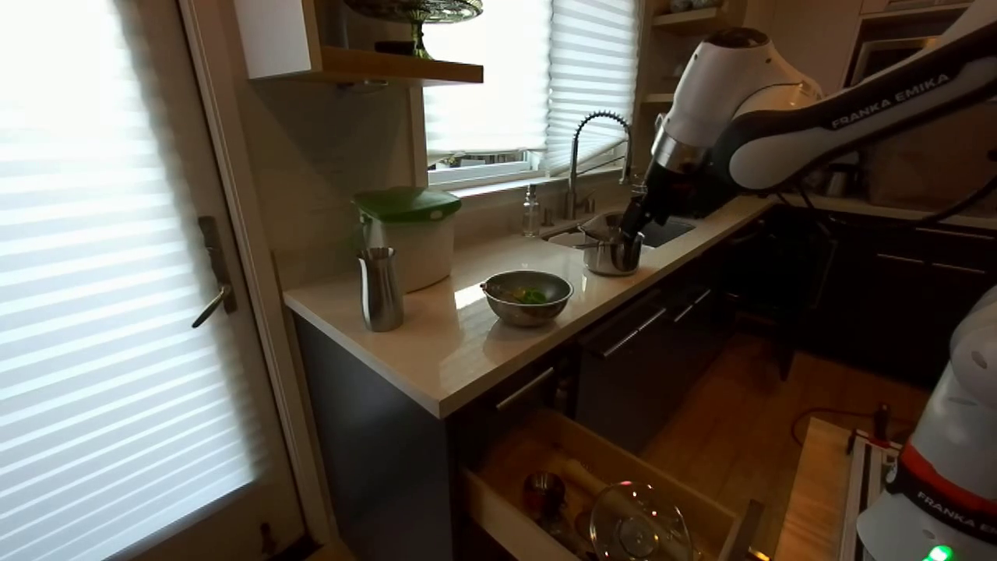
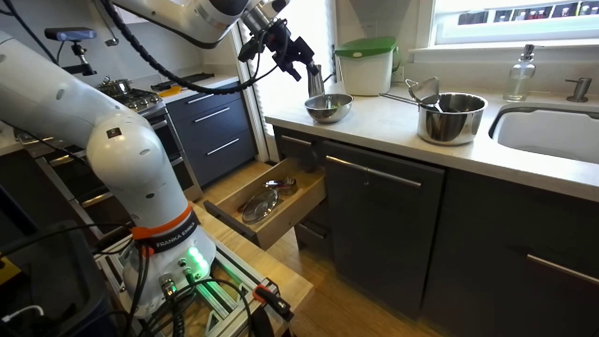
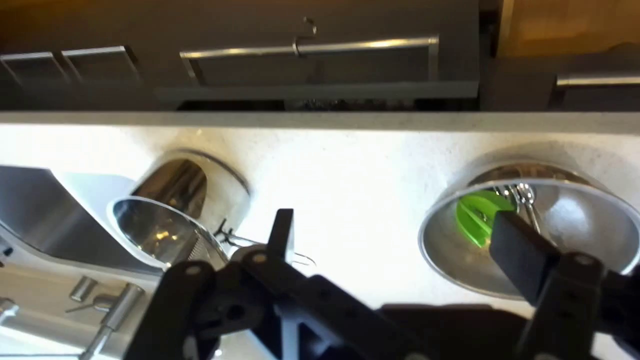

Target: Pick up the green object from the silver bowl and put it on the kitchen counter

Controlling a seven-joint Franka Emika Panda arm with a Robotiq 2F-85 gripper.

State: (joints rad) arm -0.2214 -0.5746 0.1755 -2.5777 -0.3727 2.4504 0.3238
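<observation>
Kitchen counter [image 1: 444,351] below a shaded window [image 1: 487,101], bearing the silver bowl [image 1: 526,314] with the green object [image 3: 472,220] inside; gripper [image 2: 304,72] overhead, jaws spread; drawer [image 2: 292,217] pulled out.

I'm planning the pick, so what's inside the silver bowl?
In the wrist view, the silver bowl holds the green object and shiny metal pieces beside it. A dark gripper finger hides part of the inside; what lies behind it cannot be seen.

The worktop [image 2: 383,114] carries one bowl [image 2: 329,113], one pot [image 2: 449,125] with one strainer [image 2: 426,91], one pitcher [image 1: 382,294], one bin [image 2: 366,74] and one soap bottle [image 2: 520,78]. The bowl holds one green object [image 3: 475,215]; one open drawer [image 2: 302,208] holds one glass lid [image 2: 260,206].
</observation>
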